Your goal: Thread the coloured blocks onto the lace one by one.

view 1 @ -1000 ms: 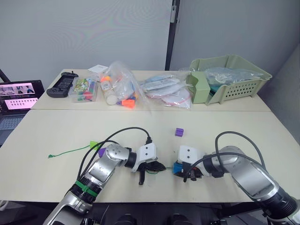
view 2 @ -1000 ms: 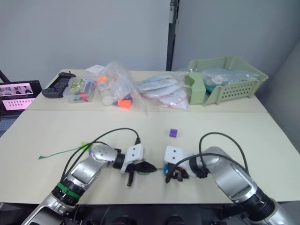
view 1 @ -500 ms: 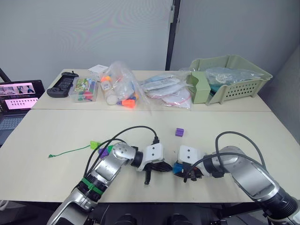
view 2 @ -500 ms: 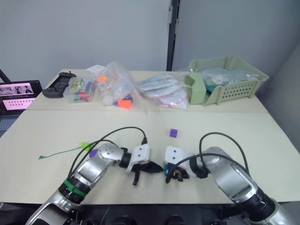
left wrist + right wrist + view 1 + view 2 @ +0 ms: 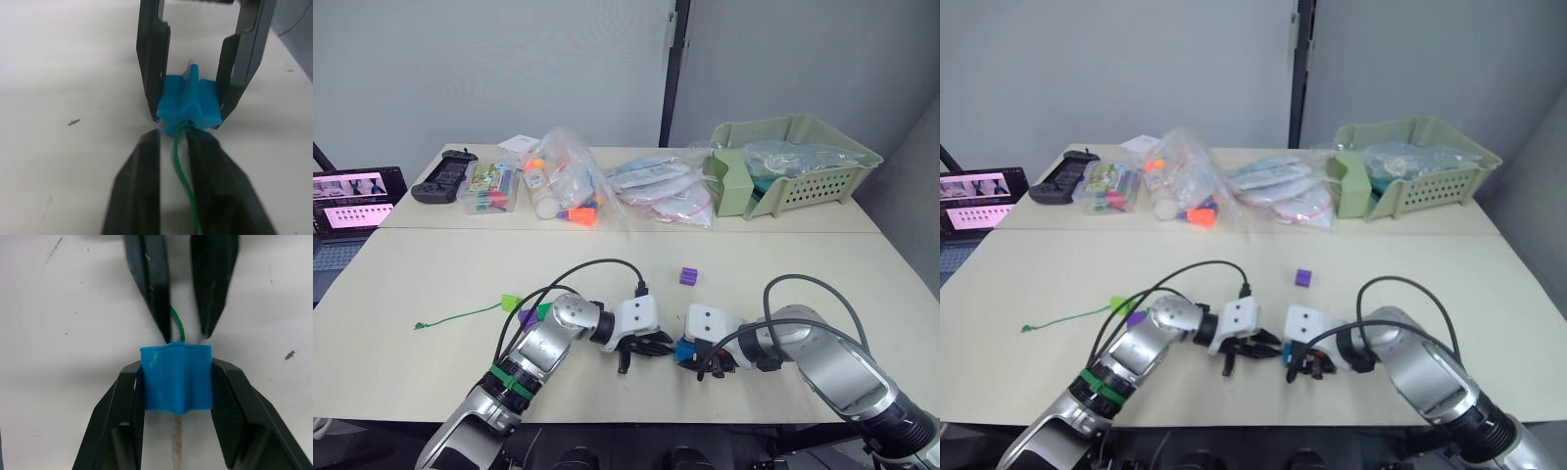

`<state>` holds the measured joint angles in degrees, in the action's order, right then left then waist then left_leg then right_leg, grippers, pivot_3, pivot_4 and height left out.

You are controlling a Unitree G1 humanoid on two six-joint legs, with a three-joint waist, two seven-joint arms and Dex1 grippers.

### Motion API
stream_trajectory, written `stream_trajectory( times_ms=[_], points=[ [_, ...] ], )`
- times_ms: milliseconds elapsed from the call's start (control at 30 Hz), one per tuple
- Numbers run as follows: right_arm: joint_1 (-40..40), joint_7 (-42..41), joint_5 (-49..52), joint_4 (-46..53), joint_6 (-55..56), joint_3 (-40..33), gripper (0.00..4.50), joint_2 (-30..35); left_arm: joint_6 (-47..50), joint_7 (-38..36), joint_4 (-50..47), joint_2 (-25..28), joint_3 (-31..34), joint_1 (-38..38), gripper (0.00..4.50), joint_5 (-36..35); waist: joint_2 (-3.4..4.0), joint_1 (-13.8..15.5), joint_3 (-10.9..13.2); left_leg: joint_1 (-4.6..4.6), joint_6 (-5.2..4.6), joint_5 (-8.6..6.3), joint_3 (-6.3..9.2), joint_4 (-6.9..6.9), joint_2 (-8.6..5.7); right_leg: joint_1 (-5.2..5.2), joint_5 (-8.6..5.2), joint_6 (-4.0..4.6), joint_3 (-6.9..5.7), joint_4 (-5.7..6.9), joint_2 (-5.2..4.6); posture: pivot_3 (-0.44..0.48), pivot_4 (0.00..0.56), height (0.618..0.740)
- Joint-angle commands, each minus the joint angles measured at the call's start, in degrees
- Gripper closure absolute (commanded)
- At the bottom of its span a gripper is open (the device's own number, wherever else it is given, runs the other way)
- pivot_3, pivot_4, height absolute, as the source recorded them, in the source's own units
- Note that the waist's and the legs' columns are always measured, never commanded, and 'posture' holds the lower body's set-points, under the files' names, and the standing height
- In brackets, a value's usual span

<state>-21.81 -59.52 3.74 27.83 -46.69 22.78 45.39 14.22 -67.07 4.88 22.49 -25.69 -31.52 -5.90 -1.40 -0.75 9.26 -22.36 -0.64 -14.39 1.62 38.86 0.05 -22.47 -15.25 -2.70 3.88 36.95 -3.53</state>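
My right gripper (image 5: 686, 352) is shut on a blue block (image 5: 177, 377) near the table's front edge. The green lace (image 5: 182, 161) enters the block's hole, and its pale tip (image 5: 177, 440) sticks out of the other side. My left gripper (image 5: 658, 345) sits right against the block, its fingers (image 5: 142, 191) a little apart with the lace running between them. The lace (image 5: 460, 315) trails off to the left across the table. A purple block (image 5: 687, 276) lies behind the grippers. A lime green block (image 5: 510, 300), a purple block (image 5: 526, 317) and a dark green block (image 5: 544, 311) lie by my left forearm.
At the back stand a pale green basket (image 5: 803, 162), plastic bags of toys (image 5: 568, 186), a clear box (image 5: 489, 186) and a black controller (image 5: 443, 176). A laptop (image 5: 347, 206) sits at the far left. Black cables loop over both wrists.
My left gripper has moved right along the lace until it reached the blue block. The right gripper and the block have stayed in place.
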Motion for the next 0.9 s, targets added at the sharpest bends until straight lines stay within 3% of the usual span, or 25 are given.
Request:
stream_trajectory(
  times_ms=[33, 233, 333, 400, 600, 900],
  points=[
    [0.3, -0.4, 1.3, 0.5, -0.4, 0.5, 3.14, 0.5, 0.0, -2.0, -3.1, 1.2, 1.6, -0.1, 2.09, -2.1, 0.00, 0.0, 0.0, 0.00, 0.00, 0.00, 0.00, 0.00, 0.00, 0.00, 0.00, 0.00, 0.00, 0.00, 0.00, 0.000, 0.150, 0.740],
    [-0.6, -0.1, 2.2, 2.1, -1.6, -0.6, 3.14, 0.5, 0.7, -3.2, -4.0, 2.4, 1.9, -0.3, 0.07, -3.0, 0.00, 0.0, 0.0, -0.01, 0.00, 0.00, 0.00, 0.00, 0.00, 0.00, 0.00, 0.00, 0.00, 0.00, 0.00, 0.000, 0.150, 0.740],
    [-1.1, 0.3, 2.8, 3.0, -2.3, -1.4, 3.14, 0.7, -0.6, -2.7, -3.4, 1.5, 0.8, -0.4, 0.03, -1.9, 0.00, 0.0, 0.0, -0.04, 0.00, 0.00, 0.00, 0.00, -0.01, -0.02, 0.00, 0.00, 0.00, -0.01, 0.00, 0.000, 0.150, 0.740],
    [-1.4, 0.4, 3.5, 4.1, -2.9, -2.4, 2.12, 1.1, -1.4, -2.4, -2.6, 0.4, -0.1, -0.5, 0.00, -1.1, 0.00, 0.0, 0.0, -0.06, 0.00, 0.00, 0.00, 0.01, -0.01, -0.04, 0.00, 0.00, 0.00, -0.01, 0.00, 0.000, 0.150, 0.740],
    [-1.6, 1.5, 6.4, 7.6, -4.8, -6.2, 0.11, 2.2, -4.2, -1.5, 0.3, -2.2, -1.8, -1.1, 0.00, 1.0, 0.00, 0.1, 0.0, -0.10, 0.00, 0.00, 0.01, 0.02, -0.01, -0.06, 0.00, 0.00, 0.00, -0.05, 0.00, 0.000, 0.150, 0.740],
    [9.0, 1.4, 11.6, 13.7, -4.3, -14.7, 0.02, 8.3, -5.4, -0.2, 3.4, -5.4, -3.1, -3.1, 0.00, 3.0, 0.00, 0.6, 0.0, -0.30, 0.00, 0.00, 0.05, 0.07, -0.05, -0.16, 0.00, -0.01, -0.02, -0.09, -0.01, 0.000, 0.150, 0.740]
  ],
)
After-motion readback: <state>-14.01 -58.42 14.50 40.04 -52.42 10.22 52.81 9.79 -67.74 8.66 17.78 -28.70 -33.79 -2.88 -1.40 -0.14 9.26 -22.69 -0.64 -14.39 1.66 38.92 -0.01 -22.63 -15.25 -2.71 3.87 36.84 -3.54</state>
